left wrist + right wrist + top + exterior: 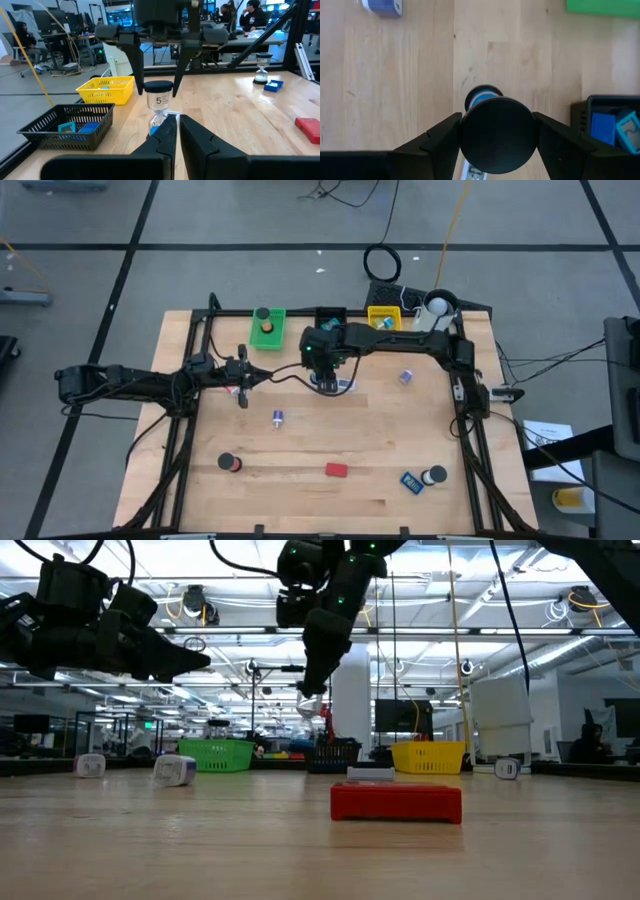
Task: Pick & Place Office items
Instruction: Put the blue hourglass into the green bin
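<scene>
From above, the right gripper (322, 360) hung over mid-table just in front of the black tray (331, 315), hiding what it held; the left gripper (243, 373) waited beside it, farther off. At table height, the held item showed only as a pale blur under the right arm, beyond the red block (396, 802). The left wrist camera revealed a sand timer (159, 107) marked 5, upright, its dark cap gripped between the right fingers; the left jaws looked nearly together, empty. The right wrist camera confirmed the fingers (437, 140) clamping the cap, the timer's long axis pointing at the table.
</scene>
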`<state>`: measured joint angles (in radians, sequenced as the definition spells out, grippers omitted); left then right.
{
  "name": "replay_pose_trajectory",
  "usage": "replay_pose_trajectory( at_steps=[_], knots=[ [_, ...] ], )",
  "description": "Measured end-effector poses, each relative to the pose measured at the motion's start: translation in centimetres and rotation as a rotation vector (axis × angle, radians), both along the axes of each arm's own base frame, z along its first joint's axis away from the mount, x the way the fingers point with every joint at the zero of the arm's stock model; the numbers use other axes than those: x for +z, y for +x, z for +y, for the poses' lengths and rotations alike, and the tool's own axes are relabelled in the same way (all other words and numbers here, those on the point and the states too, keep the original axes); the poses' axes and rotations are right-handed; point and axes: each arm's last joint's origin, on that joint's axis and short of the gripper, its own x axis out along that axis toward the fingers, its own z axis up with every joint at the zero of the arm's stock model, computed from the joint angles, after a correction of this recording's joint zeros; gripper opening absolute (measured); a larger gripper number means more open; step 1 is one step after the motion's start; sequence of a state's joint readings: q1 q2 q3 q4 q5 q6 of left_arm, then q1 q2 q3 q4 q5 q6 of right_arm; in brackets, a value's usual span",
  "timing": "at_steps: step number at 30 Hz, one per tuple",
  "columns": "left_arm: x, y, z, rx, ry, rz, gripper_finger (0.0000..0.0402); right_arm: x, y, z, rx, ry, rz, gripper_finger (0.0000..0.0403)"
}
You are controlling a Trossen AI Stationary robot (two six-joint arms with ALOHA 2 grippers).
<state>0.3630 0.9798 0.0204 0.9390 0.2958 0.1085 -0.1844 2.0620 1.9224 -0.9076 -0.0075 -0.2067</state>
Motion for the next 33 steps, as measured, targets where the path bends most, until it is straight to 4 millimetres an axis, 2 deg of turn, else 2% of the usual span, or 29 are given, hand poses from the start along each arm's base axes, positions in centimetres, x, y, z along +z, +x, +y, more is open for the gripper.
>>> replay_pose_trajectory(
  at_steps=[5, 9, 17, 21, 33],
  knots=[
    [0.0, 0.0, 0.0, 0.000, 0.000, 0.000, 0.0031, -0.2, 0.0, 0.1, 0.067, 0.025, -0.002, 0.0222],
    [0.0, 0.0, 0.0, 0.000, -0.001, 0.001, 0.0031, -1.7, 0.4, 0.7, 0.156, 0.000, 0.040, 0.0220],
    [0.0, 0.0, 0.0, -0.001, -0.002, 0.002, 0.0031, -2.9, 0.2, 0.8, 0.194, -0.014, 0.059, 0.0226],
    [0.0, 0.0, 0.0, 0.000, -0.003, 0.003, 0.0031, -2.6, 0.3, 0.8, 0.195, -0.020, 0.039, 0.0227],
    [0.0, 0.0, 0.0, -0.001, -0.001, 0.003, 0.0031, -1.9, 0.8, 1.2, 0.180, -0.090, -0.026, 0.0288]
  ],
)
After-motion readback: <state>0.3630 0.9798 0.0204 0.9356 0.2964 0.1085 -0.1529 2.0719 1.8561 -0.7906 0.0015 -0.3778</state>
